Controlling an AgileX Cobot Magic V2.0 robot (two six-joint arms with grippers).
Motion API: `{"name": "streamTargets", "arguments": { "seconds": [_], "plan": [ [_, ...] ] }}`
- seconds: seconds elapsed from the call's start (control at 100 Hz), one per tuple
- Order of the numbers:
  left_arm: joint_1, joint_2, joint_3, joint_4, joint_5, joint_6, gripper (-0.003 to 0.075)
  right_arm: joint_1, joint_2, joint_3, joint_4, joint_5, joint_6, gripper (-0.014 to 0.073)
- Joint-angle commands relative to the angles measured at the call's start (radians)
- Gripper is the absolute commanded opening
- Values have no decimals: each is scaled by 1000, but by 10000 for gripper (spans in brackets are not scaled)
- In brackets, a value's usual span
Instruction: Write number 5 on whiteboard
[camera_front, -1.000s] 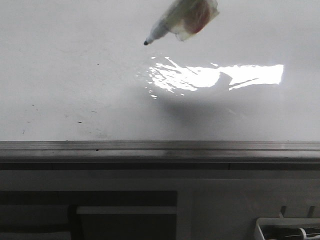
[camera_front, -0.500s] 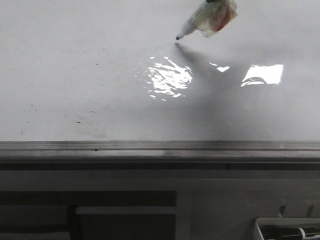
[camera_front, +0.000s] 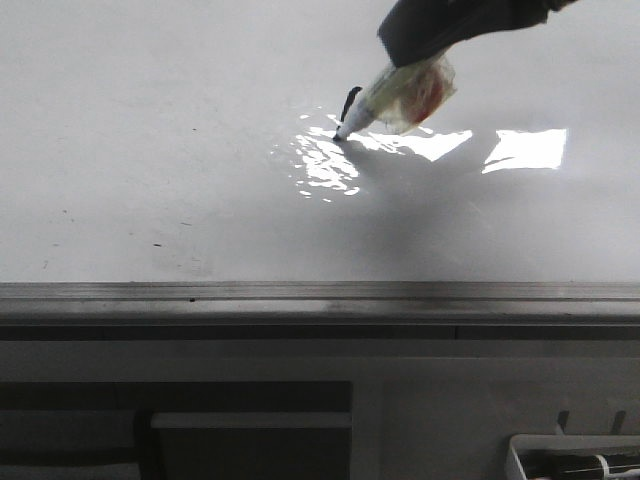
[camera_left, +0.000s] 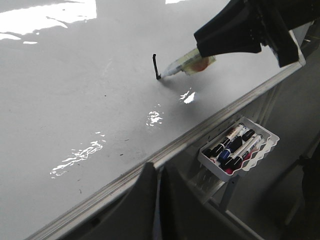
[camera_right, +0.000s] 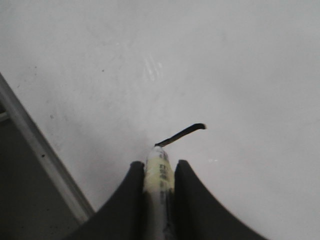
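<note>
**So: first stroke down, plenty left to spoil**

So far I see only one short black stroke of the number 5 (camera_front: 349, 101), a thin, slightly hooked line on the whiteboard (camera_front: 150, 130), just beside the bright glare patch (camera_front: 330, 160) and well up from the grey edge rail (camera_front: 320, 292). The marker (camera_front: 385, 103) has its dark tip at the lower end of that stroke, apparently touching the board. Its pale barrel is wrapped in something clear and crinkled with a reddish patch showing through.

My right tool (camera_right: 159, 170) is clamped on the barrel, both dark curved fingers pressed against it. The left tool (camera_left: 157, 175) carries nothing that I can see; its two fingers stand very close together, and I cannot tell whether they quite meet.

My worries, as judgement only. The board is glossy and hard, so the tip could skate or lift and leave a gap if pressure varies. The slick wrap may let the barrel twist in the grip, slanting the curve. Wet ink on that smooth surface would smear if the marker's body drags over it. The glare could also hide later parts of the line from the front camera, so I may misjudge where the belly should start.

Off to the side, a white wavy-edged tray (camera_left: 239, 149) holds spare markers below the rail.
</note>
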Motion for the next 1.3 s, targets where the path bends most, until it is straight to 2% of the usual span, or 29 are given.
{"name": "streamTargets", "arguments": {
  "seconds": [0.0,0.09,0.23,0.4,0.51,0.62,0.78,0.89,1.0,1.14,1.29],
  "plan": [
    [-4,9,-27,-6,-80,-9,-20,11,5,-13,-12,14,-6,-40],
    [-4,9,-27,-6,-80,-9,-20,7,5,-13,-12,14,-6,-40],
    [-4,9,-27,-6,-80,-9,-20,-54,-6,-13,-12,47,6,-40],
    [-4,9,-27,-6,-80,-9,-20,-142,-55,-13,-12,133,13,-40],
    [-4,9,-27,-6,-80,-9,-20,-149,-85,-13,-9,184,13,-40],
    [-4,9,-27,-6,-84,-9,-21,-117,-89,-10,42,201,13,-40],
    [-4,9,-27,-6,-86,-9,-20,-13,-42,21,126,86,13,-40],
    [-4,9,-27,-6,-86,-9,-20,40,29,22,133,26,13,-40],
    [-4,9,-27,-6,-86,-9,-20,47,47,4,137,10,13,-40],
    [-4,9,-27,-6,-86,-9,-20,47,-34,-37,131,25,13,-40],
    [-4,9,-27,-6,-88,-9,-20,34,-101,-44,114,-62,13,-40]
  ]
}}
